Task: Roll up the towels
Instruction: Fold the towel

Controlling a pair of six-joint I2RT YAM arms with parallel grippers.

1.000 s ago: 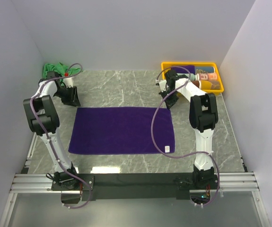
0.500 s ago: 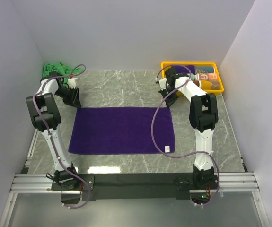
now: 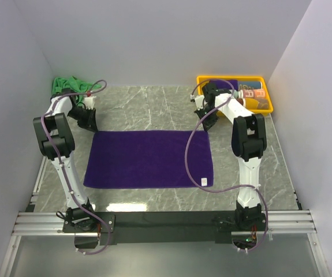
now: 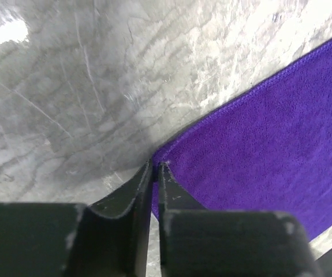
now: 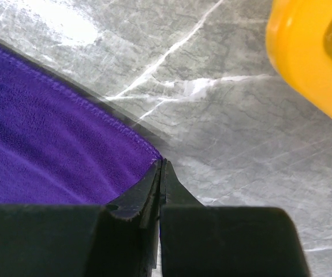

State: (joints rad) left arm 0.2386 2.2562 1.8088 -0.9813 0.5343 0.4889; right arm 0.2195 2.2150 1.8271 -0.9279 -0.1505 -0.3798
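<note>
Both far corners of the purple towel (image 3: 148, 158), flat at centre frame, are pinched: the left end effector (image 4: 156, 166) and right end effector (image 5: 160, 163) each clamp one. Rolling seems about to begin; next, curl that edge evenly toward the frame's bottom. The green towel (image 3: 66, 85) lies bunched upper left.

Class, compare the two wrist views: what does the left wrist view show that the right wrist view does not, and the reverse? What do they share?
Only the left wrist view: the left gripper, its fingers pinched on the far-left corner of the towel. Only the right wrist view: the right gripper, its fingers closed on the far-right corner, and the rim of the yellow tray. Both: the purple towel lying flat on the marble table.
</note>
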